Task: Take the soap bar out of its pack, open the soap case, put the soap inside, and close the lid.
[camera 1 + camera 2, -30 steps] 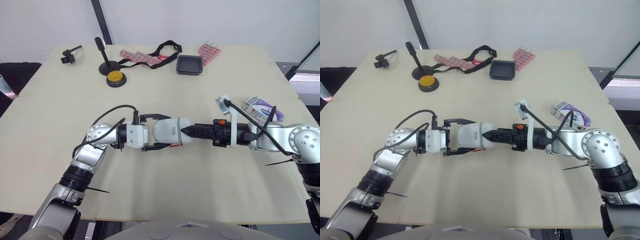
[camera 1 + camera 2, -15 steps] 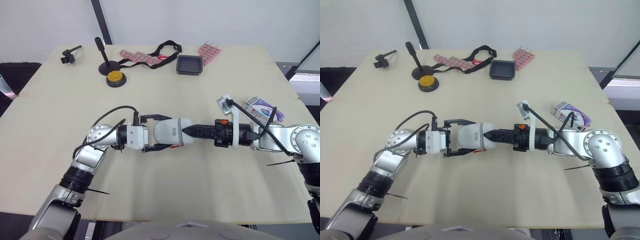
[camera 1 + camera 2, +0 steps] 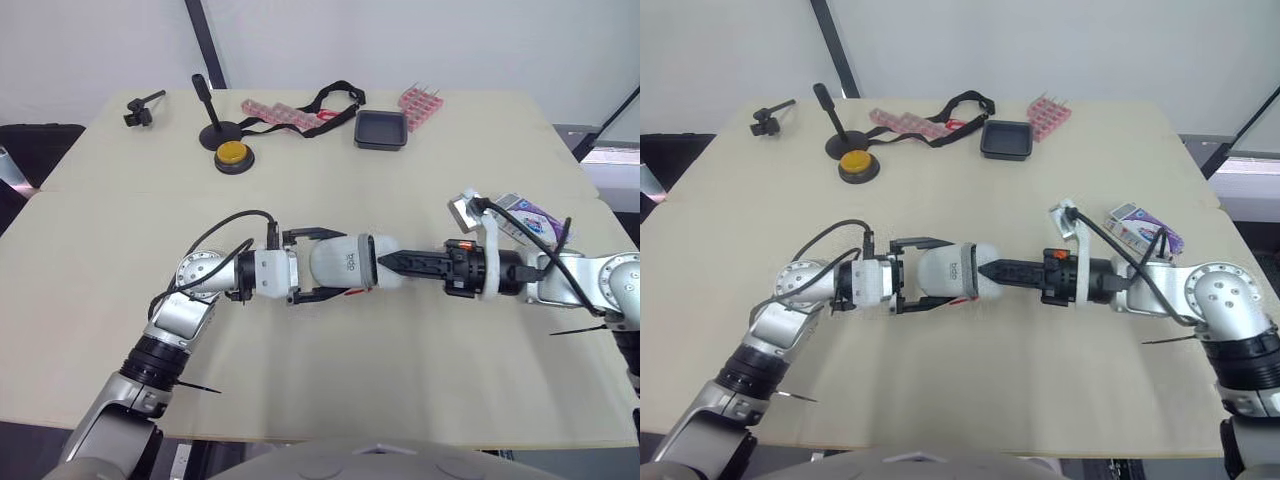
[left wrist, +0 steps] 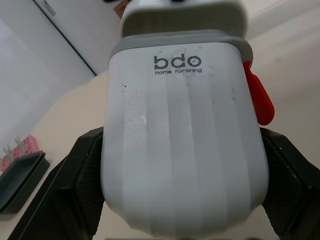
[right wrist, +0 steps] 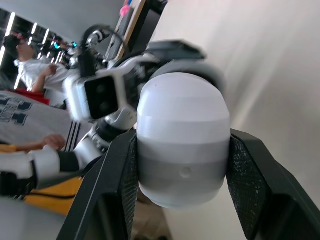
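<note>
**A:** Which step is in hand?

**B:** The opening of the soap case (image 3: 345, 268), it is judged. At mid-table its body is clamped by the left gripper (image 3: 325, 265), and its far end is pinched by the right gripper (image 3: 388, 266).

**A:** What is called for next?

**B:** The lid, already parting from the body, must be drawn clear.

**A:** And the contents?

**B:** Nothing can be seen inside the barely open case. Whether the soap pack (image 3: 527, 215), beside the right forearm, is full cannot be told. The black tray (image 3: 358, 130) appears empty.

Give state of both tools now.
Left tool: shut on the white plastic soap case, fingers on its two sides.
Right tool: shut on the case's other end.
</note>
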Motion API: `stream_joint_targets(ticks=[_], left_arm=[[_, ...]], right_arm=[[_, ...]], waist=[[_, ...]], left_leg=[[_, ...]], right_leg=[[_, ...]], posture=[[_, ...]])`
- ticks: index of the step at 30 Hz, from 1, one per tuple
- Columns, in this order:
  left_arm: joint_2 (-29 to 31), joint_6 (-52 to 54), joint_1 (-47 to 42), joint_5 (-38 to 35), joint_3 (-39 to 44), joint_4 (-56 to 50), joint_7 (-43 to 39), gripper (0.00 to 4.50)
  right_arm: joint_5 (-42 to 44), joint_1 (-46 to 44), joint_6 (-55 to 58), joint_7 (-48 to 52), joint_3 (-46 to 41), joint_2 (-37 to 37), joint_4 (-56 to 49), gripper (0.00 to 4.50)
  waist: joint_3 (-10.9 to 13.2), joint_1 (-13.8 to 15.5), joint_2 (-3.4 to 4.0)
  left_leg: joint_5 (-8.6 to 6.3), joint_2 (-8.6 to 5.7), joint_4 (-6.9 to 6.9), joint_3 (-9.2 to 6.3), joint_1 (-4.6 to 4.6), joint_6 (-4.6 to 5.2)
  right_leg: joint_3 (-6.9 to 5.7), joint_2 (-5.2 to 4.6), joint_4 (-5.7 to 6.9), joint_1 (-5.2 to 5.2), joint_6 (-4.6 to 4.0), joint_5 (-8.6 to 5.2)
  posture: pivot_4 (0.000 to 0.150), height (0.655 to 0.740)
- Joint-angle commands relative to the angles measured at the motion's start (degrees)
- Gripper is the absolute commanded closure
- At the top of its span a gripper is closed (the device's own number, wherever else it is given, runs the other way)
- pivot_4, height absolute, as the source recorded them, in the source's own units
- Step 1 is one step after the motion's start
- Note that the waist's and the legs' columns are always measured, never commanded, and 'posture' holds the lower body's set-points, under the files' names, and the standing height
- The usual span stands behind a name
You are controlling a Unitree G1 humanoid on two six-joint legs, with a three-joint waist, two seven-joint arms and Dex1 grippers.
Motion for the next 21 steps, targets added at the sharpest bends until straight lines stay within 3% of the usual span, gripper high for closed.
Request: stream_joint_targets(ticks=[1, 5, 8, 14, 21], left_arm=[[0.3, 0.9, 0.0, -0.7, 0.5, -1.1, 0.6, 1.02], [0.7, 1.9, 0.2, -0.9, 0.5, -0.8, 0.2, 1.02], [0.8, 2.2, 0.1, -1.0, 0.6, -0.5, -0.1, 1.02], [1.2, 2.5, 0.2, -1.2, 0.5, -0.2, -0.8, 1.02], [0.8, 2.5, 0.2, -0.8, 0.4, 0.1, -0.7, 1.02]], right_arm=[[0.8, 1.3, 1.4, 3.6, -4.7, -4.4, 0.0, 2.49], [-5.9, 2.3, 3.7, 8.6, -8.4, -10.5, 1.9, 2.49], [-19.8, 1.8, 3.9, 15.0, -7.9, -16.7, 1.7, 2.49], [-58.4, 0.0, -9.6, 30.6, 8.0, -31.6, 0.8, 2.49], [-82.7, -9.3, -19.9, 41.0, 19.5, -28.3, 6.9, 2.49]], waist=[[0.0, 0.1, 0.0], [0.0, 0.3, -0.01], [0.0, 0.4, -0.03], [0.1, 0.3, -0.09], [0.1, -0.7, -0.11]], left_leg=[[0.0, -0.01, 0.0, 0.01, 0.01, 0.0], [0.0, 0.0, 0.01, 0.0, 0.01, 0.01], [0.0, -0.01, 0.01, 0.01, 0.01, 0.01], [0.0, 0.01, 0.02, 0.0, 0.0, 0.01], [-0.06, 0.04, 0.08, 0.03, 0.03, 0.17]], right_leg=[[0.01, -0.01, -0.01, 0.0, 0.0, 0.0], [0.01, 0.0, -0.01, 0.0, -0.01, 0.0], [0.02, 0.0, -0.01, 0.0, -0.01, -0.01], [0.0, 0.0, -0.02, 0.01, -0.01, -0.01], [0.02, -0.03, 0.13, -0.02, -0.13, -0.07]], posture=[[0.15, 0.7291], [0.15, 0.7291], [0.15, 0.7291], [0.15, 0.7291], [0.15, 0.7291]])
